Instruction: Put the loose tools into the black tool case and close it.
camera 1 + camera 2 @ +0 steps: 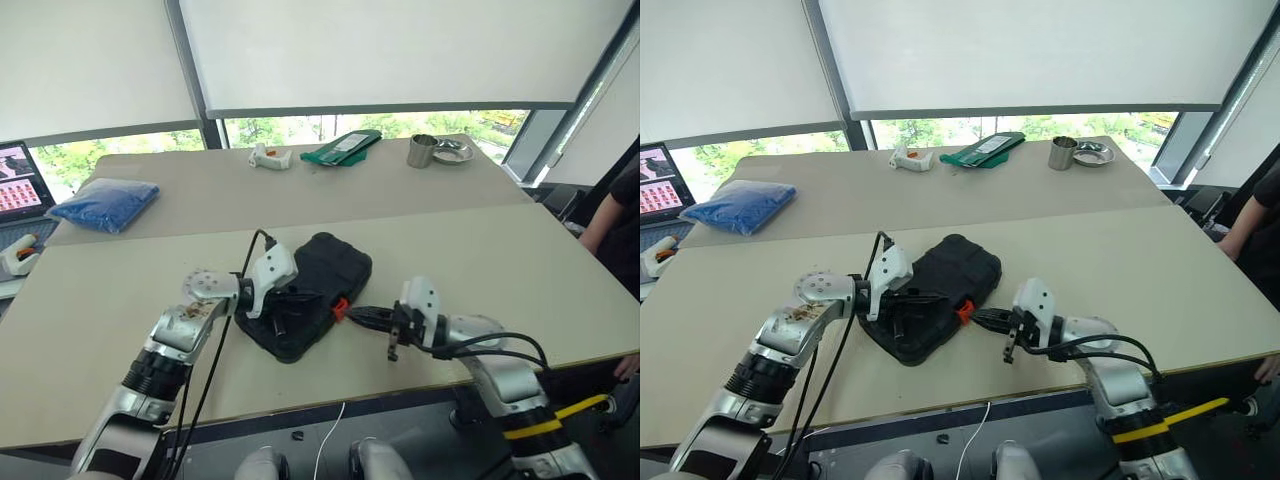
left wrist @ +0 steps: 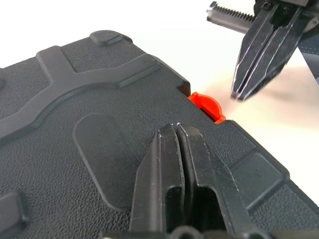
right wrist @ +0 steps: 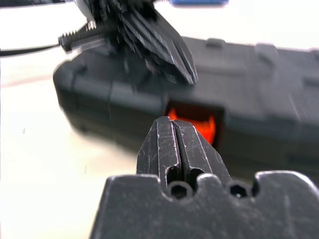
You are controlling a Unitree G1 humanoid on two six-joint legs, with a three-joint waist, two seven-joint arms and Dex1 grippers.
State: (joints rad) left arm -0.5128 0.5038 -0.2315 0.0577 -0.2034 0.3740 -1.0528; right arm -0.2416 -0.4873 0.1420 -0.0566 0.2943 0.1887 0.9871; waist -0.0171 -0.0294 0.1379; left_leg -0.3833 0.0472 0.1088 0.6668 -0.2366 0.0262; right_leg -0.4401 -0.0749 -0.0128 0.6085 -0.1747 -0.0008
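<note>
The black tool case lay closed on the bench, between the two end effectors. The left end effector had its two fingers pressed together, holding nothing, with the tips over the case's textured lid and perhaps resting on it, though contact was hard to judge. The left wrist view showed the lid's moulded ribs and the orange latch just beyond those tips, at the case's edge. The right end effector was likewise pinched shut and empty, just off the case on the latch side, apart from it. Its own wrist view faced the latch set in a notch in the case's side wall, with the left end effector's fingers above. The head views added a blue cloth bundle well beyond the left end effector.
</note>
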